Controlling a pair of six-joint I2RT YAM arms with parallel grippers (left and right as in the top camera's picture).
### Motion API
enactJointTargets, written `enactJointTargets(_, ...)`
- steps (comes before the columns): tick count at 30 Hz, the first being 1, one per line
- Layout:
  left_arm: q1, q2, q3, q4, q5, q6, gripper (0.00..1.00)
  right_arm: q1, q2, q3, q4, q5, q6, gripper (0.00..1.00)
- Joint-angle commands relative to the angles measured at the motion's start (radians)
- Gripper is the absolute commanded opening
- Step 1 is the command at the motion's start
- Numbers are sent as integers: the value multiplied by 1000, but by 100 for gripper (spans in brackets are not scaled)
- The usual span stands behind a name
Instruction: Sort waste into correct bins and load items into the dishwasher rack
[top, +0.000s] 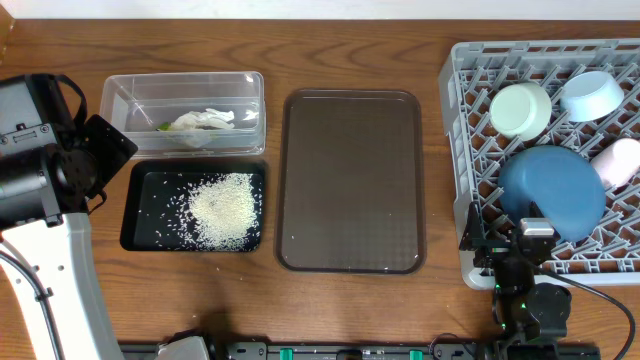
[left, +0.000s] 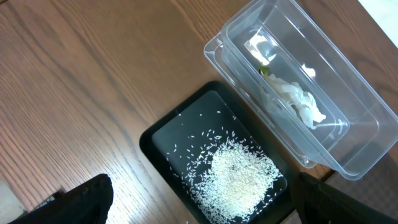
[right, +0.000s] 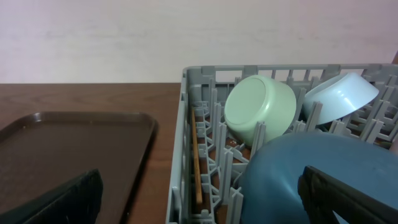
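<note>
The white rice (top: 224, 208) lies heaped in the black tray (top: 140, 205); it also shows in the left wrist view (left: 239, 180). The crumpled tissue (top: 203, 122) and the green-yellow wrapper (top: 163, 127) lie in the clear tub (top: 130, 95). The grey rack (top: 465, 130) holds the dark blue bowl (top: 555, 190), the pale green bowl (top: 520, 108), the light blue bowl (top: 591, 94) and the pink cup (top: 618, 162). My left gripper (left: 199, 202) is open and empty above the black tray. My right gripper (right: 199, 199) is open and empty at the rack's near-left wall.
A large brown serving tray (top: 350, 180) lies between the bins and the rack. The left arm's body (top: 40, 200) stands at the table's left edge. The right arm's base (top: 525, 290) sits at the front, just before the rack.
</note>
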Motion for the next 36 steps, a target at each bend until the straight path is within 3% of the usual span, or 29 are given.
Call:
enactJointTargets(1, 4, -3, 6, -3, -5, -1, 93, 10, -7, -2, -3, 10, 10, 99)
enactJointTargets(15, 3, 5, 5, -5, -5, 0, 93, 10, -7, -2, -3, 11, 10, 99)
enactJointTargets(27, -10, -114, -39, -167, 18, 3, 93, 10, -7, -2, -3, 11, 10, 99)
enactJointTargets(36, -145, -347, -452, 137, 26, 80, 93, 10, -7, -2, -3, 11, 10, 99)
